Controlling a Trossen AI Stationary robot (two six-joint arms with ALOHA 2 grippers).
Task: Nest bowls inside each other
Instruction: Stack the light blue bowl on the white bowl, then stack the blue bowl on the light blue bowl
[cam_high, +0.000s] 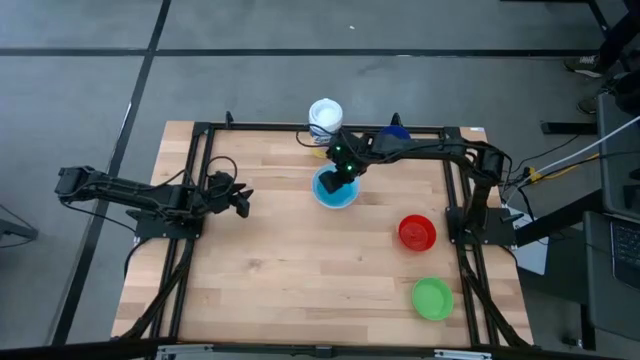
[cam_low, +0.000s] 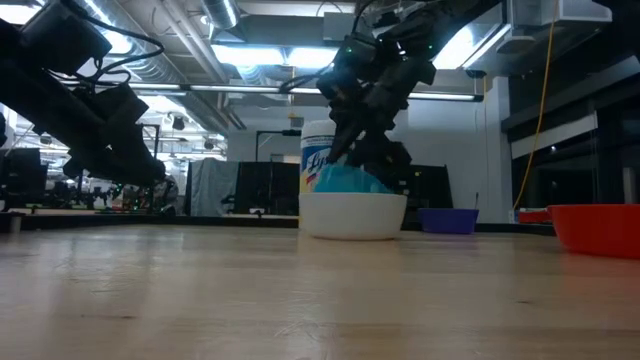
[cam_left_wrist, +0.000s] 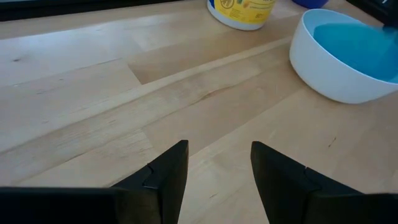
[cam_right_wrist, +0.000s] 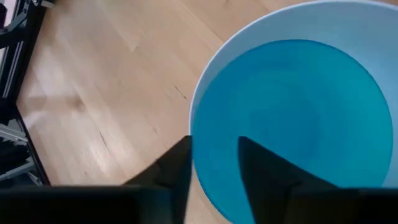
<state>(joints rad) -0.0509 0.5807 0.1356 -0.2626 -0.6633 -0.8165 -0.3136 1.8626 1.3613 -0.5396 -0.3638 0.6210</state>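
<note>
The teal bowl (cam_high: 335, 190) sits inside the white bowl (cam_low: 352, 215) at the table's far middle. In the low view its rim (cam_low: 345, 180) stands above the white bowl's rim. My right gripper (cam_right_wrist: 214, 168) is open and slants down over the nested bowls' left rim, one finger outside the white wall and one over the teal inside. The dark blue bowl (cam_high: 398, 130) rests at the far edge. The red bowl (cam_high: 417, 232) and the green bowl (cam_high: 432, 298) rest on the right side. My left gripper (cam_left_wrist: 219, 168) waits open at the table's left, holding nothing. My right gripper has its fingers (cam_right_wrist: 261, 171) on either side of the nested bowls' rim (cam_right_wrist: 200, 134), coming from above at a slant. I cannot tell whether either finger touches the rim.
A white-lidded container with a yellow label (cam_high: 325, 115) stands just behind the nested bowls at the far edge. A black frame (cam_high: 200, 180) runs along the table's left, far and right sides. Bare wooden tabletop (cam_high: 300, 270) spreads across the middle and near part.
</note>
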